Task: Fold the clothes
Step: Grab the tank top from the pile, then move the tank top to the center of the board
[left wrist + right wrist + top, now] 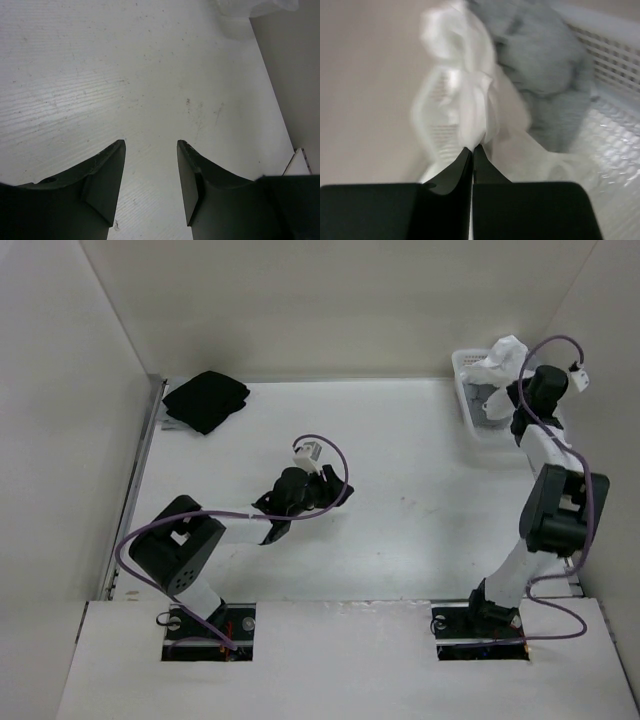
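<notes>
White garment (pixel 470 100) sits bunched in the basket (pixel 615 125), right at the tips of the right fingers (pixel 472 152), which are clenched on a thin fold. That small pinch could slip on lifting, or the grey cloth (pixel 540 75) beside them could drag along. Left fingers (pixel 112 167) hang released over the bench (pixel 100 75).

1 white garment (pixel 470 100), 2 grey cloths (pixel 545 65), 1 black cloth (pixel 205 400), 1 basket (pixel 615 55).
</notes>
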